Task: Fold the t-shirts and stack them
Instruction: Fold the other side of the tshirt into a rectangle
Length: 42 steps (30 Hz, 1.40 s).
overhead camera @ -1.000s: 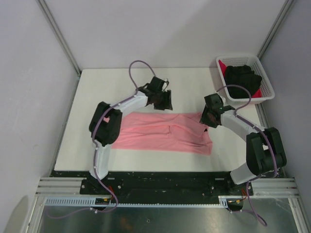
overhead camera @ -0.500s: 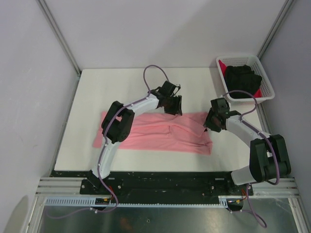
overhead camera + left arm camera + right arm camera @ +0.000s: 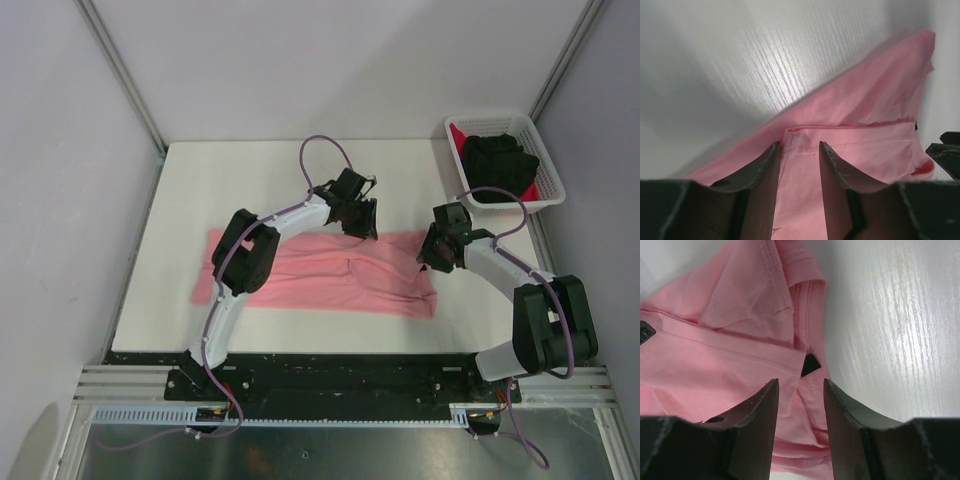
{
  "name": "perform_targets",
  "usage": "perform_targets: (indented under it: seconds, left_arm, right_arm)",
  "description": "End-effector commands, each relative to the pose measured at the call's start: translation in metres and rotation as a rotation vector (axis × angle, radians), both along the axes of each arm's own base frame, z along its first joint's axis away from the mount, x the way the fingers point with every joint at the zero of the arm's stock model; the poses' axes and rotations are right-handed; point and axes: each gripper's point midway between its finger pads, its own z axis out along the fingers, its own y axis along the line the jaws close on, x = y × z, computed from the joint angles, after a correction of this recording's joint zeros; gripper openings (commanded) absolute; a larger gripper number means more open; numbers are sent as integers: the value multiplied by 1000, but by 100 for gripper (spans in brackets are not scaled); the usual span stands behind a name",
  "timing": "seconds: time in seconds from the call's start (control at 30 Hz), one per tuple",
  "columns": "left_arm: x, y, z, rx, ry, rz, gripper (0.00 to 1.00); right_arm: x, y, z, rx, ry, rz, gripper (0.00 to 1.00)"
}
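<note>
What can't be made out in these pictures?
- Top view: the red t-shirt is mostly buried under the black t-shirt in the basket.
- Top view: the pink t-shirt is partly hidden under the left arm.
- Right wrist view: the dark neck label is too small to read.

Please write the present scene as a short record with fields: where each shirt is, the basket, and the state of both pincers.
on table: salmon-pink t-shirt, lying flat on the white table
basket: white lattice basket, far right corner
in basket: black t-shirt on top of red t-shirt
left pincer: open, at the pink shirt's far edge
right pincer: open, at the pink shirt's far right corner
</note>
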Motion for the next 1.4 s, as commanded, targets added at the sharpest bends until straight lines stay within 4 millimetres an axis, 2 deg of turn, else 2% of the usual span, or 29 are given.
perform_targets:
  seconds: [0.0,0.23,0.57,0.9,1.07,1.37]
  left_arm:
    - [3,-14,13,-34,-39,-45,40]
    - [2,-17,13,-41,-31,-45,23]
    - [0,-11,21,-31,-51,-41,2]
    - [-3,-9,29,-36,-59,-43,0]
    - [-5,-8,37,-45,-66,-45,0]
    - [-13,-4,44,-47,-64,-47,0]
  right_arm:
    - [7,3,-1,23,-17,-12,45]
    - [11,5,-5,46,-15,-11,45]
    - [24,3,-14,84,-24,-33,40]
    - [26,4,-26,93,0,-52,32]
    - [26,9,-21,119,-6,-42,27]
    - [21,9,-12,109,-13,-33,10]
